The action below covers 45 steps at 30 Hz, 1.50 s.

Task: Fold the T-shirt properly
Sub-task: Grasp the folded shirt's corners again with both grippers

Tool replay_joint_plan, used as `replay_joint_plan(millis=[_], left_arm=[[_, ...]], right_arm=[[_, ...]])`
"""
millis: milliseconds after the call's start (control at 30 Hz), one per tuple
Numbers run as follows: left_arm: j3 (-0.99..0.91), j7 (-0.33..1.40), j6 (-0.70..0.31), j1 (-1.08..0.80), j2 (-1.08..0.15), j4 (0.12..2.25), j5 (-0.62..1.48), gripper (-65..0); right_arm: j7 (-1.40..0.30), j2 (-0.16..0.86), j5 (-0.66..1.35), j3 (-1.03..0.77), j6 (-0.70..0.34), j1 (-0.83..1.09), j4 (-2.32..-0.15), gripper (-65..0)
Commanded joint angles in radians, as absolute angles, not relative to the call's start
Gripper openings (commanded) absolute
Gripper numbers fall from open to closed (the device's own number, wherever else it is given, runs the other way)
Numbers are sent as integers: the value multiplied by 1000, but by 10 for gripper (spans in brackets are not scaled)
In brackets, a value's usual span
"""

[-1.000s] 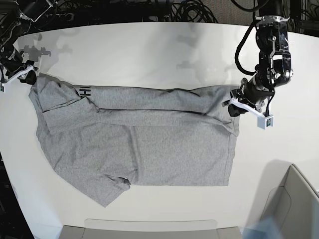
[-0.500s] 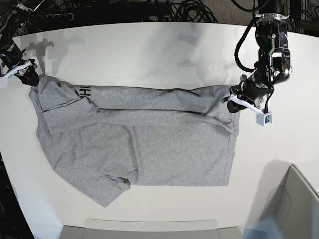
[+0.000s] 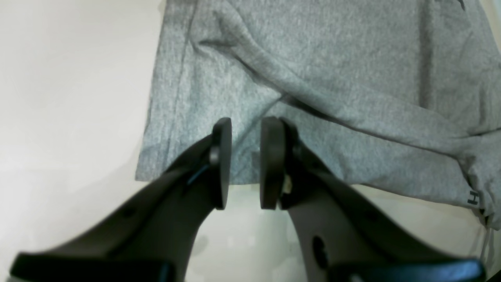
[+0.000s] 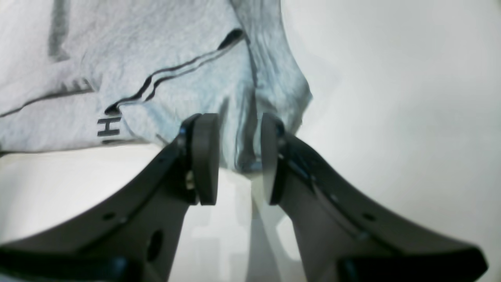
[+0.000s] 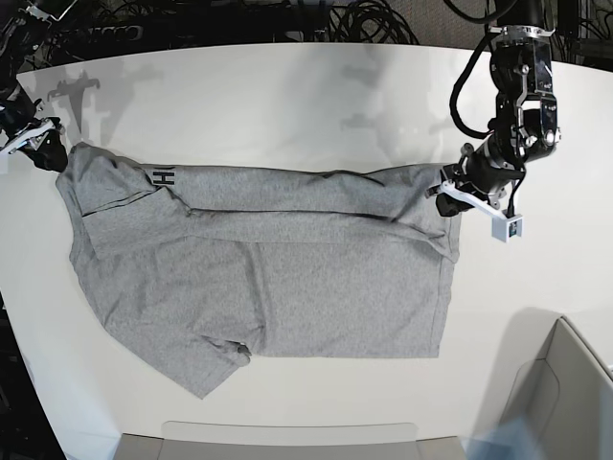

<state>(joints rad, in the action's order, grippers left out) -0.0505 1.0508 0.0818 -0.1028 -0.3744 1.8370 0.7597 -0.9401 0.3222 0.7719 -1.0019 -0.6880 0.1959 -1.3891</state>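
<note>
The grey T-shirt (image 5: 287, 278) lies flat across the white table (image 5: 287, 96). Its far edge is folded over and shows a black letter H (image 5: 163, 177). My left gripper (image 5: 445, 198) is at the shirt's right far corner. In the left wrist view the left gripper (image 3: 245, 164) has its jaws a narrow gap apart over the flat hem (image 3: 188, 156). My right gripper (image 5: 48, 153) is at the shirt's left far corner. In the right wrist view the right gripper (image 4: 238, 156) has its jaws part open at a bunched, creased corner of fabric (image 4: 240, 129), near the H (image 4: 108, 126).
A cardboard box (image 5: 565, 393) stands at the front right. A pale tray edge (image 5: 287, 436) runs along the front. Black cables (image 5: 287, 19) lie behind the table's far edge. The table's curved left edge is close to my right gripper.
My left gripper has moved slightly inward onto the shirt's right corner. My right gripper has shifted a little at the left corner. The shirt has not visibly moved.
</note>
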Motion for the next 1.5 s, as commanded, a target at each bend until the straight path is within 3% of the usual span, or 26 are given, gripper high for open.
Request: replay_joint_plan(millis=[0,267,500,1000,1167,1467], left_arm=[[-51,1038,74,-96,-386,1856,766,-510],[-51,1038,73,-110,-384,1856,766,-510],[-51,1038,73,-110,-384,1856,766,-510],[-64,1027,79,-104,-384,1836,765,-505],[-64,1027,81,-102,-384,1821,766,-441],[-65,954,71,-101,-384,1606,768,-433]], right_arm=[[-921,334,773,-1006,-698,173,-1400,-462],[-915,325,662,-1003,-698,58,-1234,-462],[-788,314,610,-888,-698,67,-1184,-463],[-662,318,513,-878,-698,101,-1095,-466],[-664,315,513,-878,-698,102,-1095,-466],[-664,318,510,-878,-698,102,-1095,-466]])
